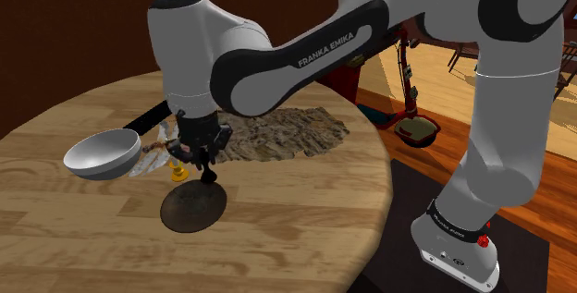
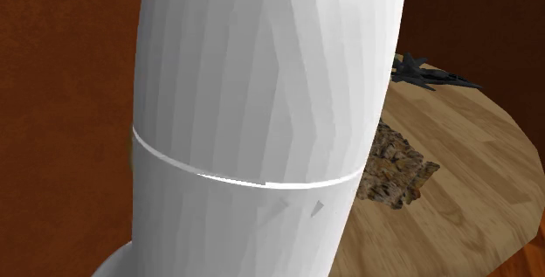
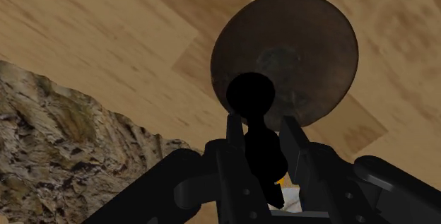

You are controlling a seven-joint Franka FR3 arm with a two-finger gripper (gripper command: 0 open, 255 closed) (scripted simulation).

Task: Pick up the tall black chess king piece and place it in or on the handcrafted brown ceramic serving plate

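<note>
Over the round wooden table, shoulder view: the white arm reaches toward the view's left and carries the gripper low above the tabletop. It is clenched on the black chess king, which hangs below it with its lower end at the far edge of the brown plate. Whether piece and plate touch cannot be told. A grey bowl lies left of the gripper, a small yellow object sits just beside it, and a rock-like slab lies farther back, toward the right.

Second exterior view: a white arm link stands close in front. To its right lie the table, the rock-like slab and, farther off, a dark jet-shaped model.

Wrist view: the two fingers stand narrowly apart and clasp the black chess king between them. Its rounded end overlaps the rim of the brown plate, which lies just beyond the fingertips. The rock-like slab lies off to one side of the gripper.
</note>
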